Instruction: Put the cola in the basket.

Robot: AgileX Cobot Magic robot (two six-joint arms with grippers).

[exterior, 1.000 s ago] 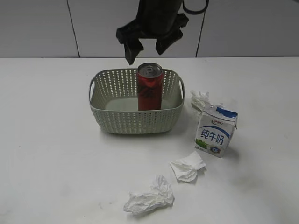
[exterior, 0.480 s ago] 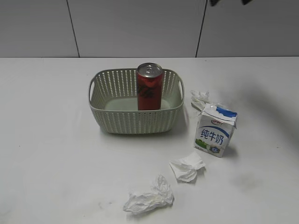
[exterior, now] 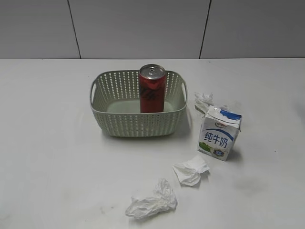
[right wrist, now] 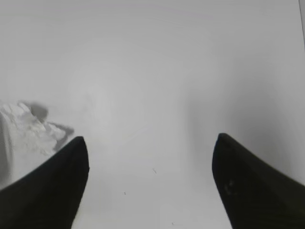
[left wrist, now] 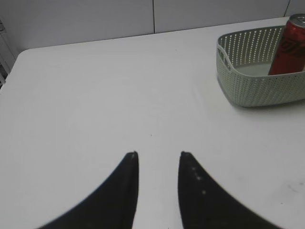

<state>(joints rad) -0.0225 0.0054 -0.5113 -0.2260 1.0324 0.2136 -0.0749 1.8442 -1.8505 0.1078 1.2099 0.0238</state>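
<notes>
The cola (exterior: 152,88), a tall red can with a silver top, stands upright inside the pale green basket (exterior: 138,121) right of its middle. Both also show in the left wrist view: the cola (left wrist: 289,45) in the basket (left wrist: 257,88) at the far right. My left gripper (left wrist: 158,155) is open and empty over bare table, well left of the basket. My right gripper (right wrist: 150,143) is wide open and empty above bare table, with crumpled tissue (right wrist: 24,129) at its left. Neither gripper shows in the exterior view.
A white-and-blue milk carton (exterior: 220,133) stands right of the basket. Crumpled tissues lie behind the carton (exterior: 204,100), in front of it (exterior: 190,170), and near the front edge (exterior: 151,201). A tiled wall runs behind the table.
The right gripper, open above the can a second ago, rose and swung off to the upper right, out of the exterior view. The cola stays standing in the basket.
</notes>
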